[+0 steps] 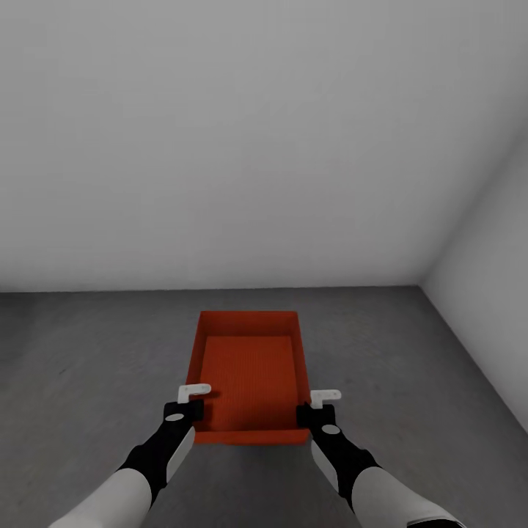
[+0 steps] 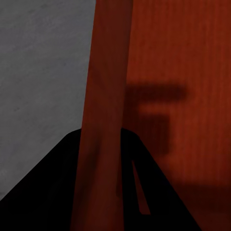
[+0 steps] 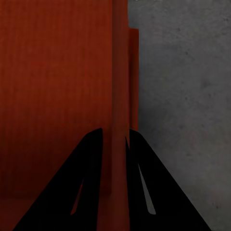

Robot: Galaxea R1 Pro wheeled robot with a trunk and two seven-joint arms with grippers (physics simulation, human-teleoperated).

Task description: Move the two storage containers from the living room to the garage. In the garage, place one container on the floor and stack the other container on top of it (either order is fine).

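Container (image 1: 251, 370) is lying lengthwise away from the robot over grey floor (image 1: 81, 352), both tools clamping its side walls — left tool (image 1: 192, 400), right tool (image 1: 317, 405). Left wrist: wall (image 2: 103, 110) running between the fingers. Right wrist: fingers (image 3: 86, 178) pinching the rim — open floor beside.

text: none readable | labels, brands, numbers, signs: none | bin (image 1: 249, 370): plain orange-red, unmarked | walls (image 1: 220, 132): bare grey | floor (image 1: 88, 367): bare grey
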